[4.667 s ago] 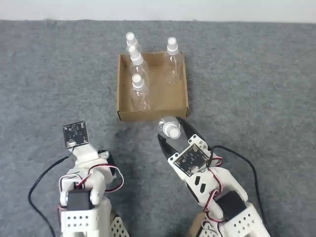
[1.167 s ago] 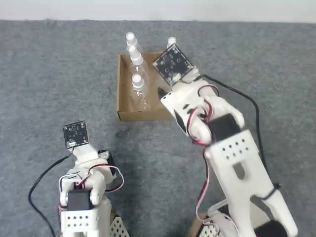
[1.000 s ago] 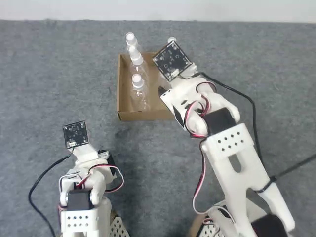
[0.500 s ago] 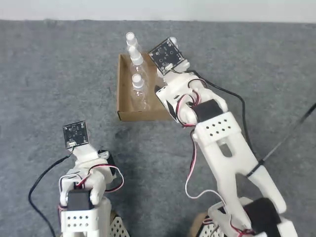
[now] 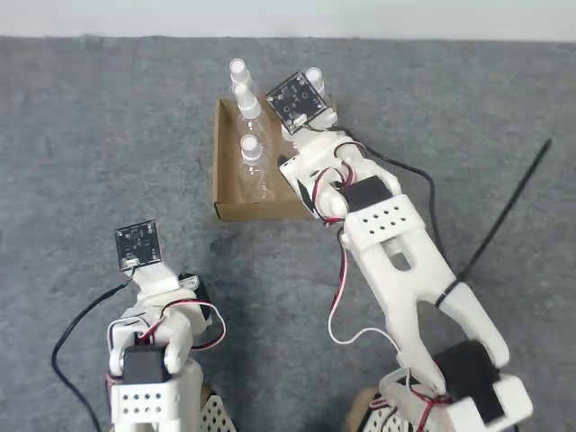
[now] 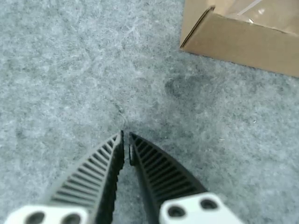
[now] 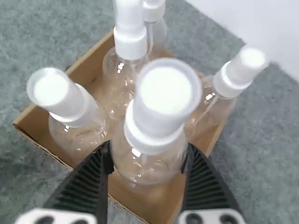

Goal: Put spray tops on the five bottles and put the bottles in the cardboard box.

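Right now, left gripper (image 6: pixel 126 136): jaws all but closed, empty, low over the carpet (image 6: pixel 70 70).
Cardboard box (image 6: pixel 243 39): ahead of the left gripper, off to its right, well apart.
Right gripper (image 7: pixel 147 154): clamped on the body of the held bottle (image 7: pixel 161 100), spray top on, over the box's near-right slot.
Axis: held bottle upright, long axis vertical; box floor lies straight below the hand. Can't tell if the base touches yet.
Neighbours: front-left bottle (image 5: pixel 253 151) just left of the hand, back-left bottle (image 5: pixel 247 101) and back-right bottle (image 5: pixel 313 79) ahead of it, all capped.
Corner bottle (image 5: pixel 238 70): farthest from the hand; inside or just past the far wall, can't tell.
Judgement: right arm owns this move, straight down then release; left arm is too far off to help.
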Robot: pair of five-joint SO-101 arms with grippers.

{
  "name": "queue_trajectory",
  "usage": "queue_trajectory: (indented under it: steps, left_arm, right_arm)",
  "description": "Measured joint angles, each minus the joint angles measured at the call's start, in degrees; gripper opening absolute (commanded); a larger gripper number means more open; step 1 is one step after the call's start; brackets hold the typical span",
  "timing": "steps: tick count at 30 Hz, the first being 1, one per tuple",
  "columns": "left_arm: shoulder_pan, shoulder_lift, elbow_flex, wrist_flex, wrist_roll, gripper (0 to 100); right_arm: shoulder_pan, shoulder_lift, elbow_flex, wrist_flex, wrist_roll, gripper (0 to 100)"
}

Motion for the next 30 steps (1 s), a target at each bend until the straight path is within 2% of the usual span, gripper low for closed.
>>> queue_trajectory:
  steps: [10, 26, 30]
  left_arm:
    - [0.0, 0.0, 0.0, 0.0, 0.0, 1]
    - [0.0, 0.0, 0.0, 0.0, 0.0, 1]
    - [0.0, 0.0, 0.0, 0.0, 0.0, 1]
  right_arm:
    - [3.7, 4.5, 0.0, -3.6, -7.2, 3.7]
    - [4.0, 8.4, 0.0, -3.7, -10.6, 4.2]
    - [4.0, 8.4, 0.3, -7.3, -10.6, 4.2]
